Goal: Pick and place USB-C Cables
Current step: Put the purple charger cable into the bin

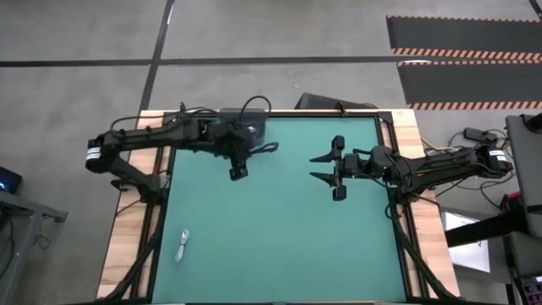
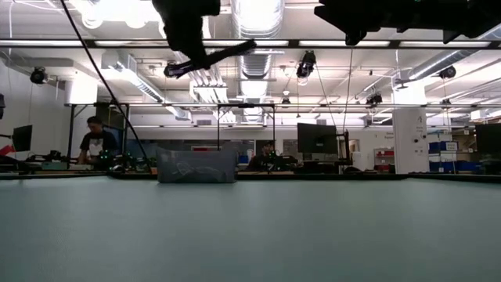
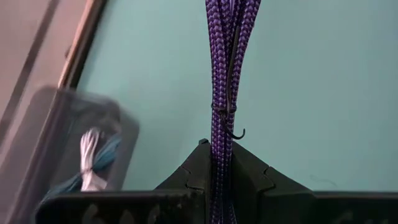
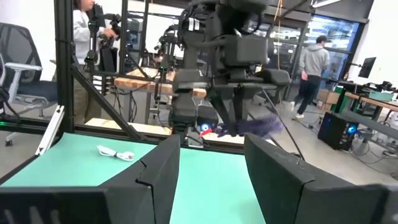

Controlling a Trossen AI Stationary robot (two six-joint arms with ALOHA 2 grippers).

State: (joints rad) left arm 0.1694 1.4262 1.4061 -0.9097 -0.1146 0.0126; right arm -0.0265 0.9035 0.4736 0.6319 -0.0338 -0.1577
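My left gripper hangs high over the far middle of the green table, shut on a dark blue-purple USB-C cable bundle. In the low view the bundle juts out sideways from the gripper. A clear plastic bin stands on its base at the far edge. White and blue cables lie inside it. A white cable lies flat near the table's front left. My right gripper stands open, raised over the right half and holding nothing. My left gripper pinches the blue-purple bundle between its two fingers, and the strands run along the fingers and out past their tips. A thin black tie binds the bundle just beyond the tips. The bundle is lifted clear of the table.
The bin sits just beyond and left of my left gripper. Wooden borders and dark frame rails run along the table's sides. The green mat's middle and near right are bare. People work at desks in the room behind.
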